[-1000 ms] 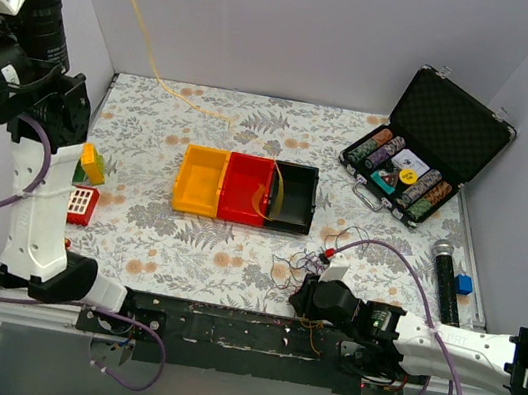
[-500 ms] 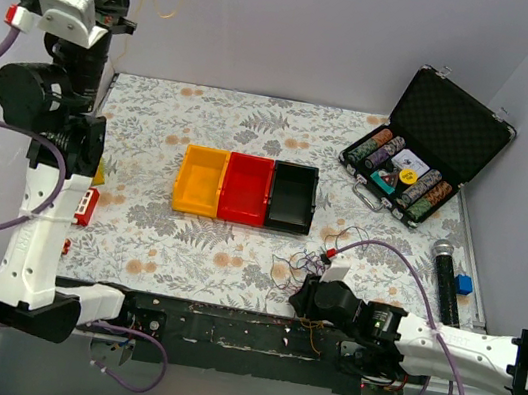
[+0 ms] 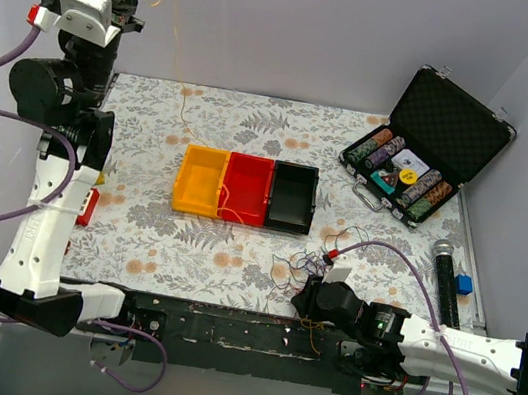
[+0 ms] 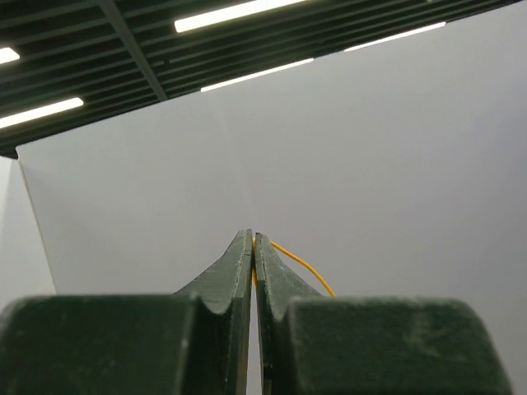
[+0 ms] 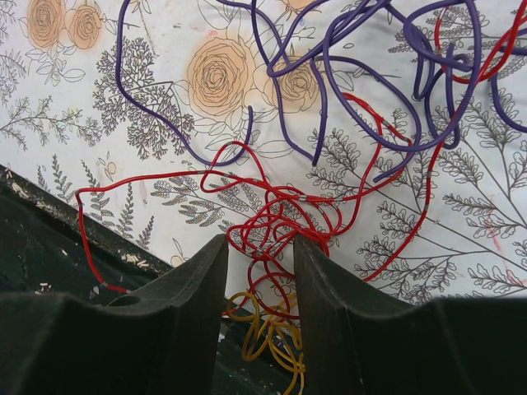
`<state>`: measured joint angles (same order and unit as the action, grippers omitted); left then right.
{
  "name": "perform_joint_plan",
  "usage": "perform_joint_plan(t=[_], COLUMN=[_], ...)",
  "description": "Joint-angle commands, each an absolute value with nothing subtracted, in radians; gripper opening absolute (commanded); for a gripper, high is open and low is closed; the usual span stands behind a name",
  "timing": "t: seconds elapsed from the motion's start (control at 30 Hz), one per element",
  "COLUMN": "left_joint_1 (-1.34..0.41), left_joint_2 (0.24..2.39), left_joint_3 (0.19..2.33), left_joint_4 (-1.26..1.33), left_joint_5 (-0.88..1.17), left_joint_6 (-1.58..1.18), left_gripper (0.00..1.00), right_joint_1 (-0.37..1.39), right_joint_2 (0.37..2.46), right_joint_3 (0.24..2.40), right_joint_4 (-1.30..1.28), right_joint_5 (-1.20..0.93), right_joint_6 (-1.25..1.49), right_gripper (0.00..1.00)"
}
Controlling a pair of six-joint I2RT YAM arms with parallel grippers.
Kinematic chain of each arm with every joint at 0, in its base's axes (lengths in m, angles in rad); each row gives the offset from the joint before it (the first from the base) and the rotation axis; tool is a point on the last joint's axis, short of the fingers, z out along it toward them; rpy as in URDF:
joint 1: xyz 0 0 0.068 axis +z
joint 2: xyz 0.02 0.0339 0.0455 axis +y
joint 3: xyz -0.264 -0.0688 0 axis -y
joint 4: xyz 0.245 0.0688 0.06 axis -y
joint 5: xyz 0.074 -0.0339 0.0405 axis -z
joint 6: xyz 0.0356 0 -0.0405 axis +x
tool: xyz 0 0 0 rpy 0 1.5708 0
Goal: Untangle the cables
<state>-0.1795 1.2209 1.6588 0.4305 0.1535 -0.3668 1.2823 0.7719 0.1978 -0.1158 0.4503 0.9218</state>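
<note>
Cables [image 3: 313, 258]: hauled one orange strand [image 4: 305, 266] high at far left, pinched in the shut left tool [image 4: 254, 243], tail trailing toward the bins [image 3: 250, 159]; kept the right tool [image 5: 259, 247] parted astride the red clump [image 5: 280, 212] at the desk's [image 3: 256, 125] near edge.

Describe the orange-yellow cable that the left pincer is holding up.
The orange-yellow cable is a thin, hair-like flexible wire. One end is pinched between the shut fingers of the left pincer, held high in front of the back wall. It curls beside the tips, then hangs slack to the table, where its lower part seems to reach the red bin.
</note>
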Motion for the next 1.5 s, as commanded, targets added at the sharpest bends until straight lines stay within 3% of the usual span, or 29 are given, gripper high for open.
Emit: perform_joint_plan(t=[0.0, 0.77, 1.03, 1.47], left_joint_1=[-0.178, -0.184, -0.285, -0.454], left_joint_2=[1.238, 1.347, 1.396, 1.315], left_joint_3=[1.735, 1.805, 1.83, 1.511], left_joint_4=[0.469, 0.445, 0.393, 0.351], left_joint_5=[0.21, 0.301, 0.347, 0.337], left_joint_6=[-0.397, -0.483, -0.473, -0.301], left_gripper=[0.0, 0.0, 0.0, 0.0], right_joint_1=[1.281, 1.281, 1.282, 1.279], right_joint_2=[0.775, 0.764, 0.769, 0.741], right_joint_3=[0.164, 0.173, 0.178, 0.186], right_joint_4=[-0.192, -0.201, -0.189, -0.212], right_joint_5=[0.474, 0.492, 0.492, 0.499], right_joint_6=[0.937, 0.945, 0.943, 0.957], right_gripper=[0.47, 0.47, 0.47, 0.47])
